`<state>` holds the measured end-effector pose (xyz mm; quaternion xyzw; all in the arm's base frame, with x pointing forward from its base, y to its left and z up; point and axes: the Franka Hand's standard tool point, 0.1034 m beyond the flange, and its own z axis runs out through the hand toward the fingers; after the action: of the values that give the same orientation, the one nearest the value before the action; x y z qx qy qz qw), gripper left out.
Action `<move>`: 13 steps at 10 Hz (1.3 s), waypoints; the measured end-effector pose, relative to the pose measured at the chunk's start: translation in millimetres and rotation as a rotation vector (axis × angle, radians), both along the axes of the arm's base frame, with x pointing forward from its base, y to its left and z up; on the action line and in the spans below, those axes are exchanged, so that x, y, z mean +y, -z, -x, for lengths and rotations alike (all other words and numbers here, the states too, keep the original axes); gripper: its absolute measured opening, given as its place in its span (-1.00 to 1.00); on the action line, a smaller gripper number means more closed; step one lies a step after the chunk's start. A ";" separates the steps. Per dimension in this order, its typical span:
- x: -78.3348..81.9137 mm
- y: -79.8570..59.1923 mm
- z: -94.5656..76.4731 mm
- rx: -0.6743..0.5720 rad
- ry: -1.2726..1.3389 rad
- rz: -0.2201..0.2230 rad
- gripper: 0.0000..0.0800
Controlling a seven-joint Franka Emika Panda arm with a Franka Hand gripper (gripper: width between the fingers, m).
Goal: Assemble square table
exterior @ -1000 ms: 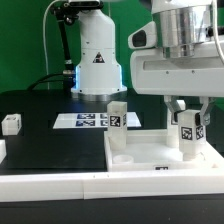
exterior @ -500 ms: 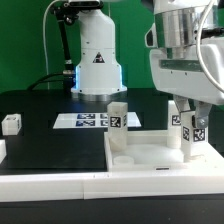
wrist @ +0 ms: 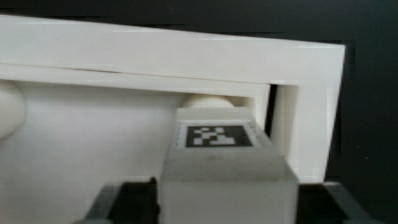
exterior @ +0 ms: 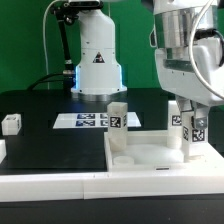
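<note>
The square table's white slab (exterior: 150, 155) lies flat at the exterior view's right, with raised sockets at its corners. One white tagged leg post (exterior: 118, 119) stands upright on its far left corner. A second leg post (exterior: 187, 138) stands upright near the right corner, and my gripper (exterior: 188, 122) straddles its top from above. In the wrist view this leg post (wrist: 221, 150) fills the space between my gripper (wrist: 222, 205) fingers. A dark gap shows on each side of it, so the jaws are open and off the post. The slab (wrist: 107, 115) lies behind it.
A white bracket wall (exterior: 150, 180) runs along the slab's front and right side, and shows as a rim (wrist: 178, 55) in the wrist view. The marker board (exterior: 85, 121) lies on the black worktop behind. A small white part (exterior: 10, 123) sits at the far left.
My wrist has turned about the right leg post, and the jaws have since spread off its sides. The post still stands upright in the same place.
</note>
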<state>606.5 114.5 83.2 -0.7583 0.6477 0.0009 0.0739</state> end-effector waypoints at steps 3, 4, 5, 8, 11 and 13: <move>2.6 0.6 1.2 -0.021 -0.220 0.023 0.61; 4.9 0.8 1.9 -0.030 -0.324 0.037 0.61; 7.1 0.9 2.3 -0.039 -0.410 0.043 0.61; 0.0 1.1 0.5 -0.077 -0.742 0.075 0.62; -2.3 1.2 -0.2 -0.102 -0.975 0.097 0.62; -1.7 0.9 -0.4 -0.113 -1.071 0.108 0.62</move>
<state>607.0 112.8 82.3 -0.9839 0.1648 -0.0354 0.0589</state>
